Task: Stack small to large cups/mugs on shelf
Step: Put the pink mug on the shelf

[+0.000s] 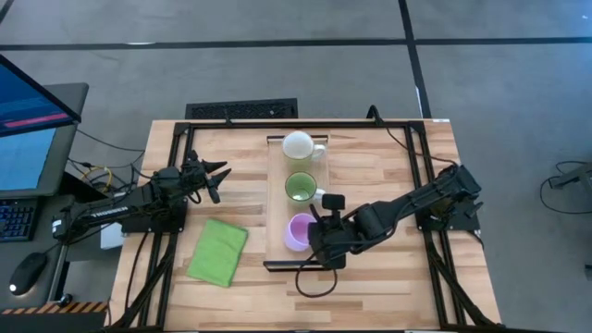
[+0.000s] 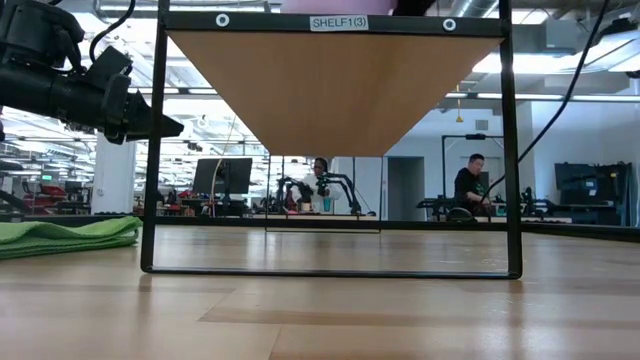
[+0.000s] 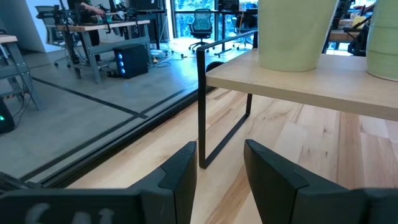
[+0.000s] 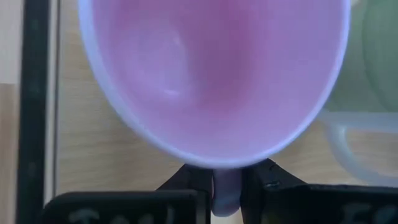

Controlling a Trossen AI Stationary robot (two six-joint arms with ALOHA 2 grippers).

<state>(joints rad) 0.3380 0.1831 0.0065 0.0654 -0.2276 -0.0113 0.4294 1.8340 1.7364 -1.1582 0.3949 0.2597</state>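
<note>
The light purple mug point(image 1: 300, 230) stands upright on the shelf point(image 1: 276, 199), at the end of the board nearest the table's front edge, and the right gripper point(image 1: 321, 231) is clamped narrowly on its handle point(image 4: 227, 190), the two dark fingers point(image 4: 189, 182) pinching the handle from either side just below the mug's rim. Next along the shelf sits the light green mug point(image 1: 300, 187), close to the purple one but not touching it, its pale handle turned toward the right arm's side; beyond that, at the far end of the board, the white mug point(image 1: 298, 145) stands with its handle also pointing to that side. All three are in a single row on the light-wood board, which rests on a thin dark frame point(image 2: 155, 150) raised a little above the slatted wooden tabletop point(image 1: 388, 166); the low view shows the board's underside and a label on the frame's top bar reading SHELF1(3). The left gripper point(image 1: 215, 178) hovers over the table well to the left of the shelf, its fingers point(image 3: 180, 168) parted and holding nothing, pointed toward the shelf's far end. A folded green cloth point(image 1: 218, 251) lies flat on the tabletop near the front left. Around the table the floor is grey; a monitor point(image 1: 28, 129) and keyboard point(image 1: 14, 220) sit off to the left. Behind the table the room is an open lab with desks, chairs and other arms, where two people point(image 2: 470, 185) are seated in the distance.
</note>
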